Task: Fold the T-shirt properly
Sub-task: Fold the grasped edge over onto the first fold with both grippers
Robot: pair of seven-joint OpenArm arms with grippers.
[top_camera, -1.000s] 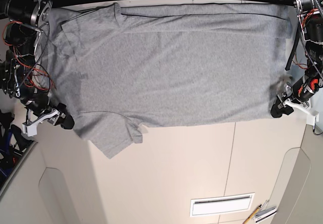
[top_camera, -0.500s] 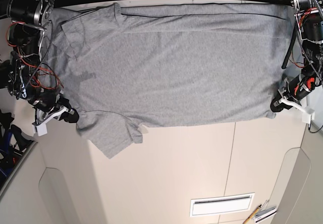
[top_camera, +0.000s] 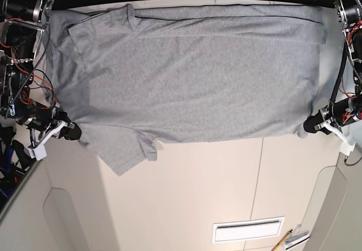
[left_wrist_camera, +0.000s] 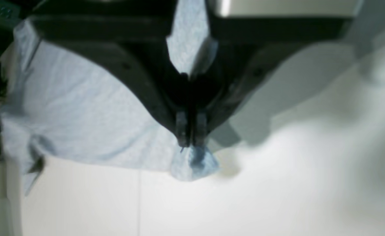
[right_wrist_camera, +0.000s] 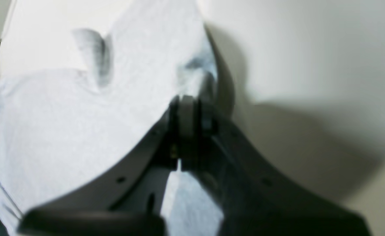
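Both grippers, left (top_camera: 309, 126) at 3 o'clock, right (top_camera: 72, 131) at 9, pinch the soft, limp T-shirt (top_camera: 192, 76) by corners

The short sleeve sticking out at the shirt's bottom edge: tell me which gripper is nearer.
Right. The right gripper sits just beside the sleeve; the left gripper pinches the T-shirt at the opposite end.

Soft focus and cropped edges

Both wrist views are blurred. The T-shirt (top_camera: 192, 73) runs into shadow at the table's (top_camera: 186, 194) far edge; each gripper's pads hide only part of the pinched fabric, and the small objects (top_camera: 294, 238) at the near edge are unreadable.
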